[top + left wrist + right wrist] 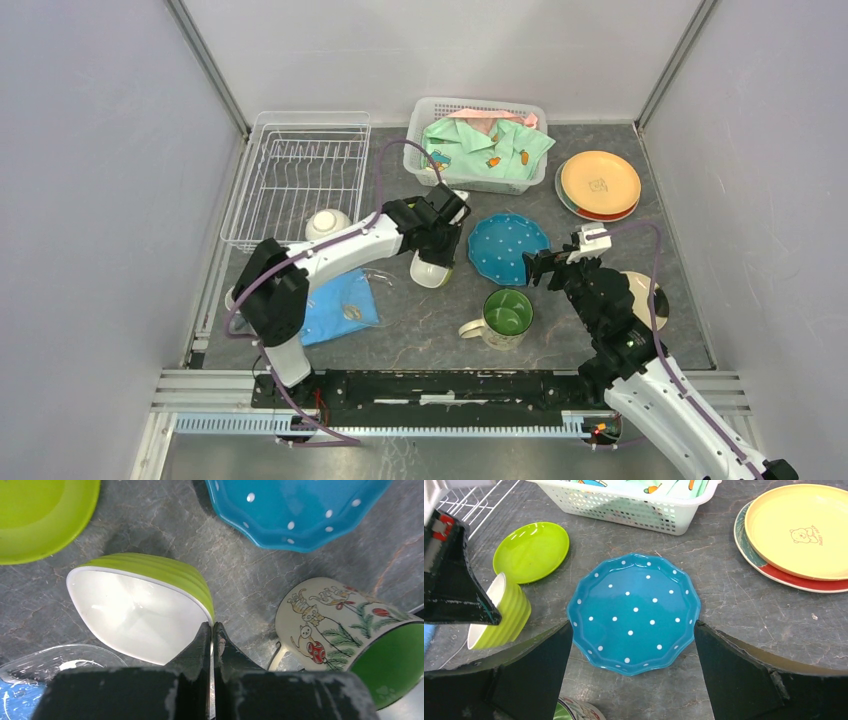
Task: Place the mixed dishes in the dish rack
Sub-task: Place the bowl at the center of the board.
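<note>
My left gripper (437,243) is shut on the rim of a small lime-green ribbed cup (145,600) with a white inside, tilted on its side low over the table. The cup also shows in the right wrist view (504,612). My right gripper (633,626) is open, its fingers either side of the near edge of the blue dotted scalloped plate (634,610), above it. The white wire dish rack (295,170) stands at the back left with a white bowl (327,222) in its near end. A lime-green plate (531,550) lies beyond the cup. The green-lined mug (505,318) stands in front.
A white latticed basket (480,140) with green clothing stands at the back. Stacked yellow, orange and red plates (598,185) lie at the back right. A cream plate (652,298) lies partly under my right arm. A blue cloth (338,308) with a clear lid lies front left.
</note>
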